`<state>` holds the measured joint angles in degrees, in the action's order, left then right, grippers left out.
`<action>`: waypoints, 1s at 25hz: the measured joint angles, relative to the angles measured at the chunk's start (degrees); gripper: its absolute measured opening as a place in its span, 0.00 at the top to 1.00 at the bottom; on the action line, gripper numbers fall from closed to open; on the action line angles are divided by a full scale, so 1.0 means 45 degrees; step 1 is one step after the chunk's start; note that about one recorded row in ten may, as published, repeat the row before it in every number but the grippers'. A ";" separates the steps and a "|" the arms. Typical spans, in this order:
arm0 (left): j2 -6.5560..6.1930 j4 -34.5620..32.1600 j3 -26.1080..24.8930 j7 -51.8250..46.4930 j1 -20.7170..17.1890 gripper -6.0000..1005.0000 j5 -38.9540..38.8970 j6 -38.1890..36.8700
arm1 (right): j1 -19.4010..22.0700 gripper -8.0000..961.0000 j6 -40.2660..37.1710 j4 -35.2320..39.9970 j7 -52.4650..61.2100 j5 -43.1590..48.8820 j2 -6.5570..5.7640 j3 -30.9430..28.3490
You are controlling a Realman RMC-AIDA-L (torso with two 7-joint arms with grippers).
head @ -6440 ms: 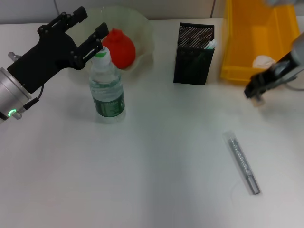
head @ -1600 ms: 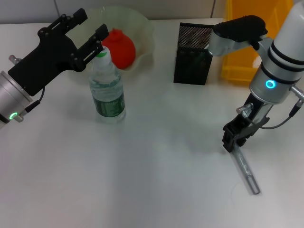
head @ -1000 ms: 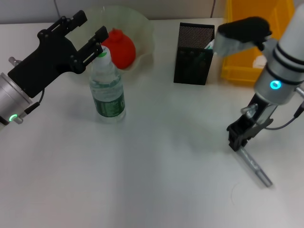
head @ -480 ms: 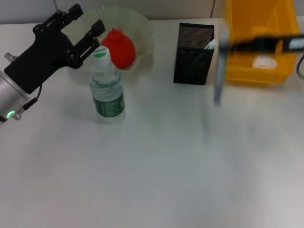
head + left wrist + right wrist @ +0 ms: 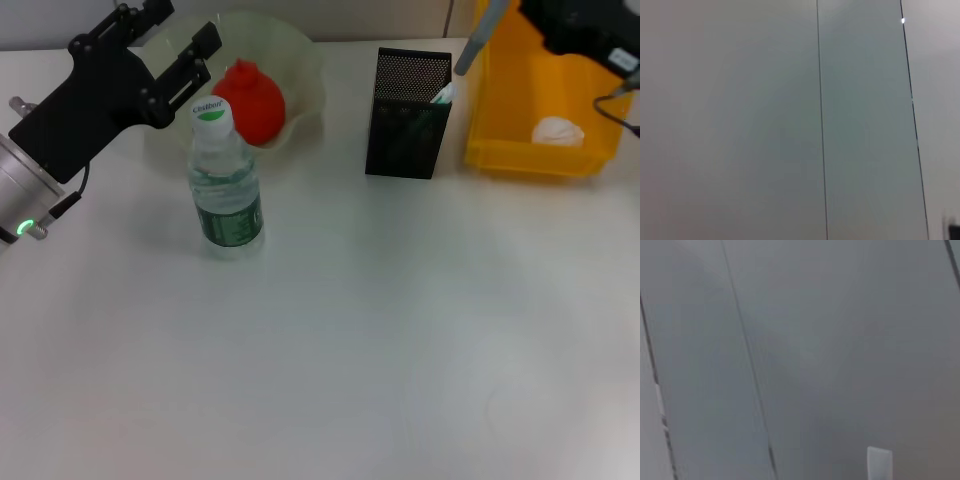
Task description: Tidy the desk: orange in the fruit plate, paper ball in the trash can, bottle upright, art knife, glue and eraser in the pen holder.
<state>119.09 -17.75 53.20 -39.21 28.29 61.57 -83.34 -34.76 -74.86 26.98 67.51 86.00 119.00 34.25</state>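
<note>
The right hand (image 5: 545, 20) grips the grey art knife (image 5: 472, 40), its long axis slanting toward 7 o'clock, its tip just above the pen holder (image 5: 407, 112).

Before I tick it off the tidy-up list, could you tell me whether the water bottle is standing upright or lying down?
Upright. The bottle stands on its base on the desk, its white cap pointing up, in front of the fruit plate.

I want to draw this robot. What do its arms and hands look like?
The left gripper is matte black and blocky with two long fingers. Behind it sits a silver metal wrist with a small green light and a thin black cable. The right gripper is black too, with a black cable.
</note>
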 joint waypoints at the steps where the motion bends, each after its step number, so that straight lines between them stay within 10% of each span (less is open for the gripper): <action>1: 0.0000 0.0000 0.0000 0.0000 0.0000 0.37 0.0000 0.0000 | 0.0000 0.86 0.0000 0.0000 0.0000 0.0000 0.0000 0.0000; 25: 0.0000 0.0468 -0.0044 0.0509 0.0045 0.37 -0.0352 0.0356 | -0.1892 0.85 0.3510 -0.0896 -0.0858 0.0263 0.0017 0.1652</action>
<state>119.09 -15.64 53.00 -36.92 28.49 59.99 -81.73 -43.27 -59.07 22.94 63.65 87.18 119.07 41.68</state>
